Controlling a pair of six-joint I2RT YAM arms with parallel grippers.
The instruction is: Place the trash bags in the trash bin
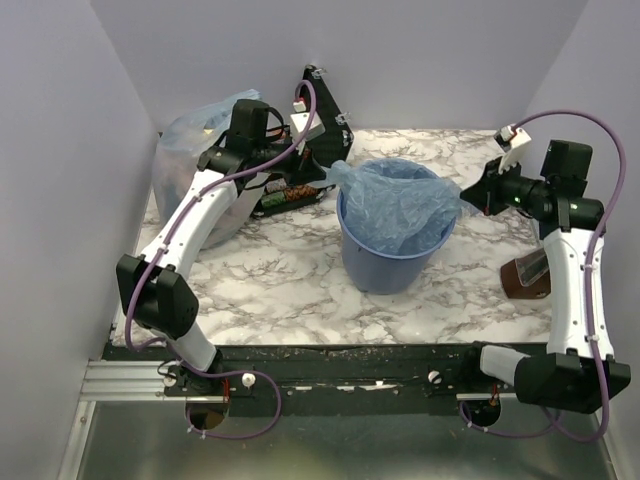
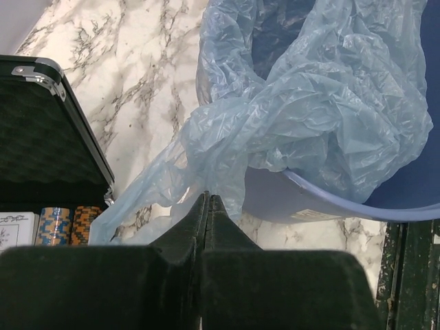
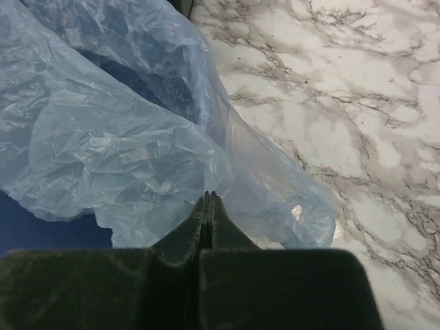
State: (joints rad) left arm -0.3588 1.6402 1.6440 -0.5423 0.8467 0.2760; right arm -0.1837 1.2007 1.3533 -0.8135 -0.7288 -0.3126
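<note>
From above, you see the bin [image 1: 390,265] standing mid-table [image 1: 270,280], with the bag [image 1: 400,205] draped into its mouth and spread across the rim. Your left gripper [image 1: 328,170] holds the bag's drawn-out left corner just outside the rim. Your right gripper [image 1: 468,200] holds the opposite edge. A stuffed bag [image 1: 190,140] and an open case [image 1: 320,110] sit behind the left arm.

On your left wrist camera, the left gripper [image 2: 207,199] has its jaws pressed together, with a fold of the bag [image 2: 309,103] pinched at the tips. The bin's rim [image 2: 344,203] is just ahead, and the case [image 2: 41,137] with chips [image 2: 69,223] lies to the left.

On your right wrist camera, the right gripper [image 3: 210,197] is likewise clamped tight on the bag [image 3: 124,137]. The film billows over the bin's dark inside [image 3: 41,230].
</note>
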